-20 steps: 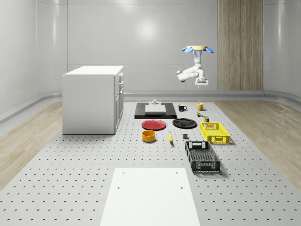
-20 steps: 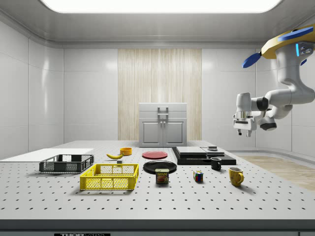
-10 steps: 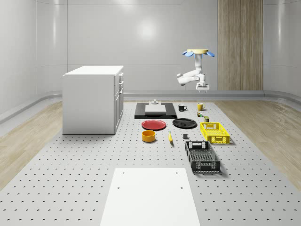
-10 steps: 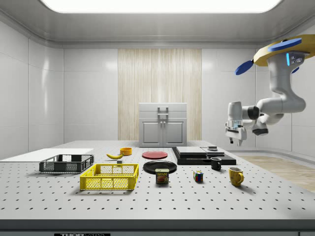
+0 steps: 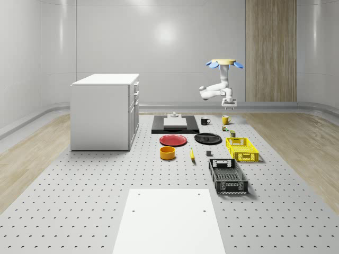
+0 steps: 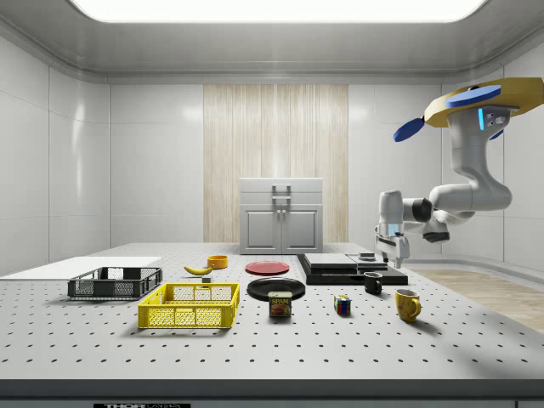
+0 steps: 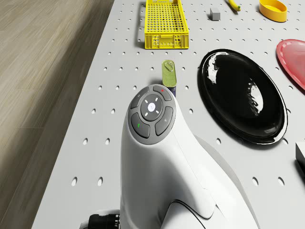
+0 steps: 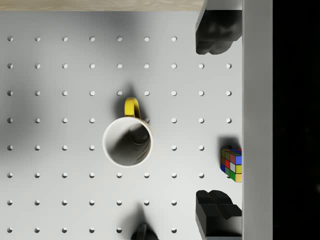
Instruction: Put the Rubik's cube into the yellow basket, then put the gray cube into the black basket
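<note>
Baskets: two, yellow basket [image 5: 241, 148], black basket [image 5: 228, 175]. Mugs: two, yellow mug [image 8: 127, 141], black mug [image 6: 372, 283].

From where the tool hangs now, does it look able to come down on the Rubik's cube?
Probably yes. The tool hangs open above the table by the yellow mug, with the drone hovering overhead. The Rubik's cube sits in the open, nothing touching it.

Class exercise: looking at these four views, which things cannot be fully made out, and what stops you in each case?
- Rubik's cube: wrist view, part covered by the gripper body.
- Gray cube: whole-scene view, too small for detail.
- Spam can: drone view, part hidden behind the arm.
- Red plate: drone view, cut off by the edge.
</note>
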